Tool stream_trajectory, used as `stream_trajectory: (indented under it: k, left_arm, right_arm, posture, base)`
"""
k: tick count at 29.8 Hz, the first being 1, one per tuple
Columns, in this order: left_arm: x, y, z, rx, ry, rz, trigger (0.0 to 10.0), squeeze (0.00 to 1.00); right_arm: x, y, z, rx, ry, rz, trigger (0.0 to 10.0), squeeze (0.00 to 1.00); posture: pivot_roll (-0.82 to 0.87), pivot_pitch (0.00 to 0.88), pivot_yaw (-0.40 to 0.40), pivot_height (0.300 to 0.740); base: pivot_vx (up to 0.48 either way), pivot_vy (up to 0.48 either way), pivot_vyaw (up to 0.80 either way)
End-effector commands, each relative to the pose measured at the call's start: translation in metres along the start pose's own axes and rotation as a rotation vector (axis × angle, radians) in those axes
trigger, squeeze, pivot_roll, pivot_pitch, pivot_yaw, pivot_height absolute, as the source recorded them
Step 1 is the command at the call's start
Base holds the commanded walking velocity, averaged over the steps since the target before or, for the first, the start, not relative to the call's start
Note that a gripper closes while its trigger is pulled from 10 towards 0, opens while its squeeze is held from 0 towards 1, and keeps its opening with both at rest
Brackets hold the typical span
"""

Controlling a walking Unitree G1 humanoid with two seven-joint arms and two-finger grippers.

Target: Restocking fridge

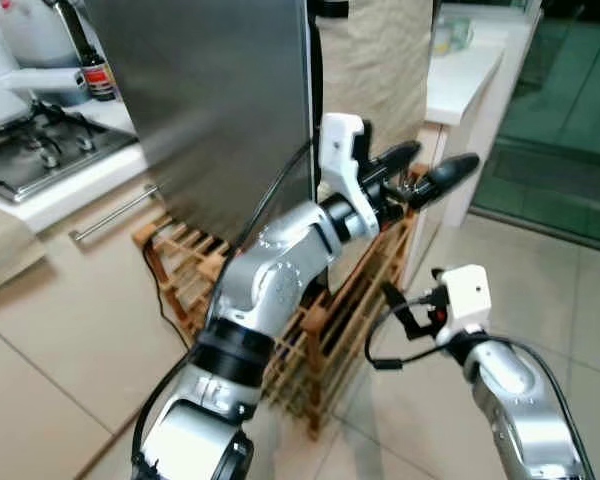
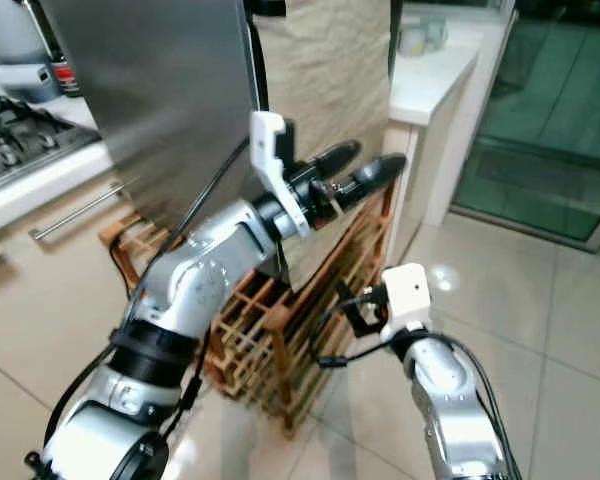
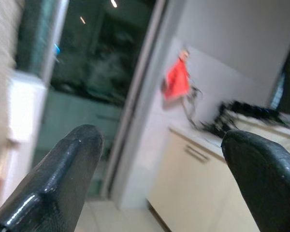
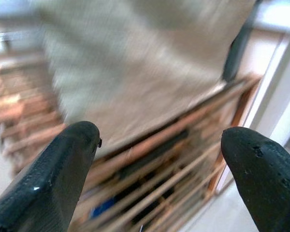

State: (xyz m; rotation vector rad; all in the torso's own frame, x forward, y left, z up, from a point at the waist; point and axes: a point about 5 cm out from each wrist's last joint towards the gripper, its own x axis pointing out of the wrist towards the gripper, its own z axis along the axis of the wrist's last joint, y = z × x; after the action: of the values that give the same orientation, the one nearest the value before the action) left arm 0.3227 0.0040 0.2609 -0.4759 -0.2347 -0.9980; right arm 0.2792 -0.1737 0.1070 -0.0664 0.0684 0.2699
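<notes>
Fridge (image 1: 215, 100) ahead, steel side upright, front probably facing left | left gripper (image 1: 425, 170) raised past its right edge, fingers spread, empty, nearer arm | right gripper (image 4: 159, 179) low, fingers spread toward rack (image 1: 330, 320)

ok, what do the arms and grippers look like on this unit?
Both arms are silver metal with black joint bands and loose black cables. The left gripper has two long, rounded, glossy black fingers on a white wrist bracket. The right gripper has the same black fingers; a white boxy block sits at its wrist.
</notes>
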Motion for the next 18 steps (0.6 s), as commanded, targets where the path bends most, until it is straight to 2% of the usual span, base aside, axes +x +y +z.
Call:
stream_trajectory:
  k: [1,3,5,7,9,13,18]
  left_arm:
    - [-0.010,0.012,0.005,0.039,-0.029,0.102,10.0,0.00]
    - [-0.023,0.030,0.005,0.111,-0.026,0.220,10.0,0.00]
    - [-0.036,0.044,0.003,0.110,-0.028,0.325,10.0,0.00]
    - [-0.048,0.052,0.000,0.124,-0.025,0.405,10.0,0.00]
    - [-0.054,0.053,-0.002,0.166,-0.015,0.443,10.0,0.00]
    - [-0.058,0.051,-0.008,0.183,0.001,0.463,10.0,0.00]
    - [-0.052,0.047,-0.013,0.178,0.010,0.445,10.0,0.00]
  right_arm:
    - [0.004,-0.002,0.013,0.012,-0.079,-0.027,10.0,0.00]
    - [0.005,-0.003,0.019,0.024,-0.118,-0.037,10.0,0.00]
    - [0.006,-0.002,0.023,0.029,-0.145,-0.036,10.0,0.00]
    - [0.006,0.001,0.027,0.042,-0.179,-0.017,10.0,0.00]
    - [0.005,0.003,0.031,0.048,-0.202,0.007,10.0,0.00]
    - [0.001,0.005,0.032,0.040,-0.221,0.032,10.0,0.00]
    - [-0.004,0.009,0.030,0.018,-0.219,0.058,10.0,0.00]
  posture:
    - [-0.23,0.000,0.050,0.740]
    - [-0.22,0.000,0.041,0.740]
    - [-0.21,0.000,0.037,0.740]
    - [-0.21,0.000,0.033,0.740]
    - [-0.21,0.000,0.033,0.740]
    - [-0.21,0.000,0.030,0.740]
    - [-0.22,0.000,0.036,0.740]
  base:
    - [0.000,0.000,0.00]
    - [0.000,0.000,0.00]
    - [0.000,0.000,0.00]
    - [0.000,0.000,0.00]
    - [0.000,0.000,0.00]
    - [0.000,0.000,0.00]
    - [0.000,0.000,0.00]
